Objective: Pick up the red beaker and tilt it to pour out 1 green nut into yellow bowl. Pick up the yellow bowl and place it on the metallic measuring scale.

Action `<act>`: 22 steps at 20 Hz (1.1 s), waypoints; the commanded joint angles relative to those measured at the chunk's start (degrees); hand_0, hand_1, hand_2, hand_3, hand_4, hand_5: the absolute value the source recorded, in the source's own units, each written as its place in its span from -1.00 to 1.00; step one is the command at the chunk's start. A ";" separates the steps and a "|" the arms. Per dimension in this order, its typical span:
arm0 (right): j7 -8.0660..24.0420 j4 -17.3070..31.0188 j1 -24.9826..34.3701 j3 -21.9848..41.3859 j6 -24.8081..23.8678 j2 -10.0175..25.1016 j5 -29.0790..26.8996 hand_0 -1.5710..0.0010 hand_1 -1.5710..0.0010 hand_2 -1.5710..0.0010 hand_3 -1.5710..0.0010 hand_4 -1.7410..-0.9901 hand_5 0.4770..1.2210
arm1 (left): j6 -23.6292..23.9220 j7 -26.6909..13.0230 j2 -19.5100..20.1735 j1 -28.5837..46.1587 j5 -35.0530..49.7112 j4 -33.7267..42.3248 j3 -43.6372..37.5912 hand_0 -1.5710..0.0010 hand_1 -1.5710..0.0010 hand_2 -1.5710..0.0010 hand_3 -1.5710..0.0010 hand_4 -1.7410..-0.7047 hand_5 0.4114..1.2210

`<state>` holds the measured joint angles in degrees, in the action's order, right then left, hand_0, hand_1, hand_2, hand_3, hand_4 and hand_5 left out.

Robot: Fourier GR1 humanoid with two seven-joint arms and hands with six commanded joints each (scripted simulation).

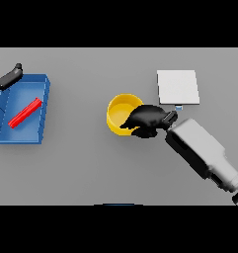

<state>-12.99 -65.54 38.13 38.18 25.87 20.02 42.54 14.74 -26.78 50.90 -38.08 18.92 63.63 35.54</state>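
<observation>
Right hand (147, 120) curls over the near-right rim of the yellow bowl (121, 111), fingers hooked inside, thumb side outside: a pinch on the wall. The bowl sits mid-table, just left of the metallic scale (177, 87). No nut is visible in it. A red object (25, 112) lies flat in the blue tray (41, 106), far left, the left hand (7, 76) spread beside it.

Risk: a one-sided rim grip lets the bowl tip or slip on lifting, or clip the scale's edge.

Blue tray (41, 84) far left; red bar (25, 112) lying inside diagonally.
</observation>
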 commanded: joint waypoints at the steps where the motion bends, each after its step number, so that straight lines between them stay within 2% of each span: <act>1: 1.64 -0.58 -0.07 -0.03 0.34 -0.20 -0.14 -0.79 -0.74 -0.74 -0.43 -0.82 0.92 | 0.21 0.06 -0.16 0.19 0.09 -0.22 -0.08 1.00 1.00 1.00 1.00 0.83 -0.21; 3: 1.39 -1.49 0.08 -0.52 0.85 0.70 -0.82 -0.86 -0.84 -0.83 -0.54 -0.87 0.95 | 0.50 0.32 0.52 1.06 0.21 1.23 -0.06 1.00 1.00 1.00 1.00 0.84 -0.22; 4: 2.64 -2.78 -0.03 -0.54 1.16 0.66 -1.09 -0.89 -0.87 -0.87 -0.60 -0.89 0.96 | 0.31 -0.70 0.19 0.22 0.00 0.63 0.12 1.00 1.00 1.00 1.00 0.84 -0.23; 6: 2.15 -4.99 -0.18 -1.42 2.77 2.06 -2.56 -0.93 -0.92 -0.91 -0.72 -0.92 0.97 | 0.35 0.48 0.47 0.91 0.05 0.64 -0.06 1.00 1.00 1.00 1.00 0.85 -0.22; 10: 3.57 -7.29 1.90 -3.28 4.91 4.44 -4.21 -0.97 -0.97 -0.96 -0.69 -0.95 0.99 | 0.09 0.39 0.78 0.18 -0.21 -0.07 -0.27 1.00 1.00 1.00 1.00 0.84 -0.21; 11: 4.98 -7.53 2.28 -3.63 5.52 4.57 -4.54 -0.98 -0.97 -0.97 -0.66 -0.95 0.99 | 0.13 0.20 0.62 0.10 -0.03 0.13 -0.31 1.00 1.00 1.00 1.00 0.83 -0.20; 13: 6.38 -7.71 2.91 -3.81 6.32 4.29 -5.19 -0.99 -0.97 -0.98 -0.73 -0.95 0.99 | 0.44 0.63 0.80 0.76 0.37 1.00 -0.49 1.00 1.00 1.00 1.00 0.82 -0.20; 15: 6.98 -7.11 3.65 -4.07 6.26 3.84 -5.67 -0.99 -0.98 -0.99 -0.68 -0.95 0.99 | 0.12 1.50 0.97 0.33 0.11 0.23 -0.68 1.00 1.00 1.00 1.00 0.82 -0.19; 17: 8.04 -7.43 4.18 -5.48 6.14 5.37 -6.27 -0.99 -0.99 -0.99 -0.62 -0.95 1.00 | -0.22 0.86 1.21 -0.24 -0.06 0.17 -0.61 1.00 1.00 1.00 1.00 0.83 -0.17; 18: 8.37 -7.41 4.53 -5.69 5.64 6.07 -6.17 -0.87 -0.95 -0.99 -0.63 -0.95 1.00 | -0.30 0.66 0.88 -0.45 -0.31 -0.52 -0.42 1.00 1.00 1.00 1.00 0.83 -0.17; 19: 8.38 -6.58 5.20 -5.97 5.14 6.69 -6.00 -0.90 -0.96 -0.99 -0.66 -0.95 1.00 | -0.40 1.11 0.46 -0.44 -0.23 -0.84 -0.42 1.00 1.00 1.00 1.00 0.83 -0.16; 21: 10.43 -4.65 6.38 -6.90 4.74 7.65 -5.91 -0.93 -0.98 -1.00 -0.71 -0.95 1.00 | -0.17 0.74 0.81 -0.42 -0.12 0.00 -0.49 1.00 1.00 1.00 1.00 0.84 -0.15; 22: 9.17 -3.88 6.68 -7.05 4.04 8.72 -5.82 -0.95 -0.98 -1.00 -0.76 -0.96 1.00 | -0.46 1.49 0.87 0.03 0.42 -0.21 -0.91 1.00 1.00 1.00 1.00 0.83 -0.15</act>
<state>-3.60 -69.40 44.81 31.12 29.91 28.79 36.69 14.28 -25.29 51.78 -38.02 19.34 63.42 34.63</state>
